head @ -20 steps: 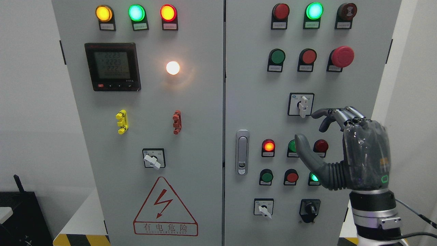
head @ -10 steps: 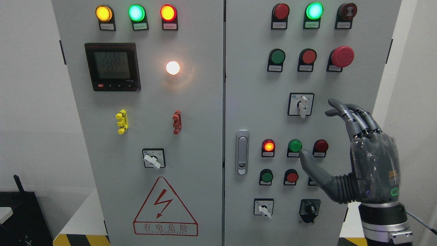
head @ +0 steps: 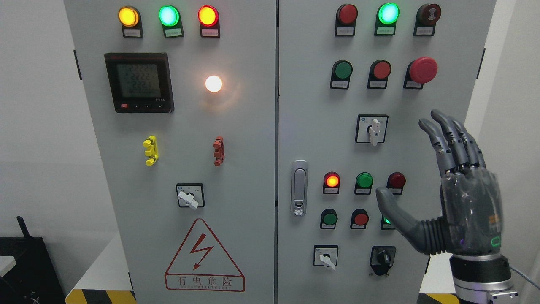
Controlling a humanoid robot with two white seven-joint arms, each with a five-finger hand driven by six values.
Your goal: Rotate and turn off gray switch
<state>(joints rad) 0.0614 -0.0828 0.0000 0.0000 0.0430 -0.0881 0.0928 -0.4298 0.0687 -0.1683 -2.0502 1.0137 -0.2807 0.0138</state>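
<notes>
Standing in front of the grey cabinet [head: 303, 126], the right hand [head: 457, 202] is raised with its palm toward the panel. Its fingers [head: 449, 139] are stretched upward and relaxed, and the thumb [head: 394, 213] is spread to the side; the hand grasps nothing. The gray switch [head: 373, 129] sits on the right door of the cabinet, on a square plate above the door handle [head: 299, 188] and to the right of it. Its handle points nearly straight down. The hand is to the right of the switch and does not touch it. The thumb tip lies just under the dark red lamp [head: 396, 180], which is below the switch, and it partly covers a small green lit button [head: 387, 220]. The big red mushroom button [head: 423, 69] is above the switch, to its right.
</notes>
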